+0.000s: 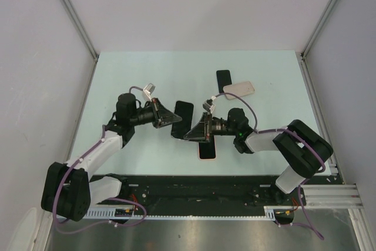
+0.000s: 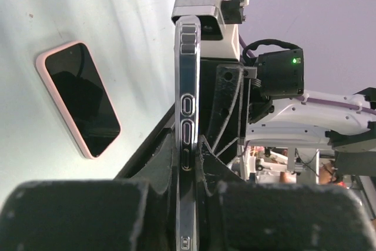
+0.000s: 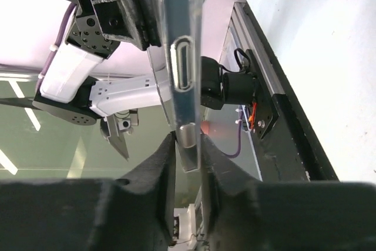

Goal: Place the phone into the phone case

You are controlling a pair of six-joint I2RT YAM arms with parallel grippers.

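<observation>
Top view: clear case [image 1: 183, 111], dark face up, probably phone inside, held off table between both arms, long axis pointing away from bases. Left gripper [image 1: 170, 120] on its left edge, right gripper [image 1: 192, 132] at near end. Pink-rimmed phone [image 1: 207, 151] flat on table just nearer the bases.
Left wrist: jaws pinched on button edge.
Right wrist: jaws pinched on right long edge. Phone fully seated? Cannot tell.

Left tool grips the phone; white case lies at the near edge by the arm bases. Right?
Not quite. The top view shows the white case at the far side of the table, beside a second phone, not by the arm bases. The left tool does grip the phone.
</observation>
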